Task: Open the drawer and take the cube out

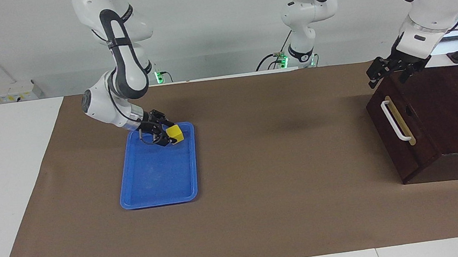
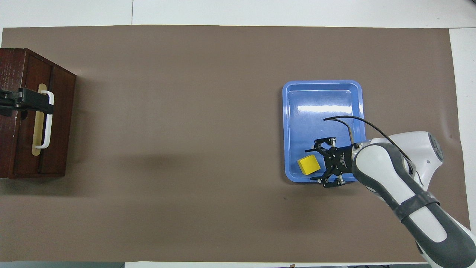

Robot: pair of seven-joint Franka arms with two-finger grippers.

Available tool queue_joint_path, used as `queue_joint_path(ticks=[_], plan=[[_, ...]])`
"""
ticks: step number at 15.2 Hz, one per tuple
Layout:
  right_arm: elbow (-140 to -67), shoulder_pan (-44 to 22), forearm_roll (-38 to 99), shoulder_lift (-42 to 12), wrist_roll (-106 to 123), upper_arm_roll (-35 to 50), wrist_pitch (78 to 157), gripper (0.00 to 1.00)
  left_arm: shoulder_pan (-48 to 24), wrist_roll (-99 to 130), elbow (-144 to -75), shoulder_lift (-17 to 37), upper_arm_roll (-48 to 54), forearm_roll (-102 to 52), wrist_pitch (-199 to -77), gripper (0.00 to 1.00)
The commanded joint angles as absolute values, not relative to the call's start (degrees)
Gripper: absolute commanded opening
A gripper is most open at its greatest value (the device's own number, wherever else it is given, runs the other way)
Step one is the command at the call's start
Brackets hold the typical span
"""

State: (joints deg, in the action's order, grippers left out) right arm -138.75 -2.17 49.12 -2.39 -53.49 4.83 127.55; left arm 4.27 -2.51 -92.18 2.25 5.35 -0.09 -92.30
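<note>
A white desk fills the facing view, most of it covered by a brown mat that runs nearly edge to edge. Above the desk is a plain pale wall, with a white socket box at the upper left of the frame and cables with small green lights near the arm bases at top centre.

In the left half of the frame, a flat blue tray lies on the mat. The right arm reaches down from the upper left, and the right claw sits low over the tray's upper end. Its fingers are spread apart, released, with the small yellow cube resting tilted in the tray between and just ahead of them; whether a finger touches the cube cannot be told. In the overhead view the cube lies in the tray's lower corner, beside the right claw.

At the right of the frame stands a dark reddish-brown wooden box. Its drawer, with a white bar handle and a brass-coloured strip, is closed. The left arm comes down from the upper right, and the left claw hangs open over the box's upper edge, holding nothing. A window edge shows at the far upper right.
</note>
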Motion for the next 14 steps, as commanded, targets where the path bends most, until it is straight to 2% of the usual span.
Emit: queue_joint_path(ticks=[1, 5, 8, 14], plan=[[-137.56, -2.20, 50.63, -1.85, -54.83, 5.01, 127.53, 1.00, 3.61, -3.69, -97.21, -0.70, 5.80, 0.53, -95.27, 1.00], [-125.54, -1.50, 35.81, -0.62, -55.55, 4.92, 117.62, 1.00, 3.16, -3.69, -96.86, -0.79, 6.24, 0.53, -93.96, 1.00], [-114.82, -0.70, 24.55, -2.37, -51.96, 5.01, 110.06, 1.00, 2.02, -4.13, -96.59, -0.79, 6.33, 0.53, -92.55, 1.00], [-102.85, 3.07, 11.36, -2.46, -22.20, 4.92, 99.16, 1.00, 1.58, -4.31, -95.54, -0.70, 6.77, 0.53, -90.70, 1.00]])
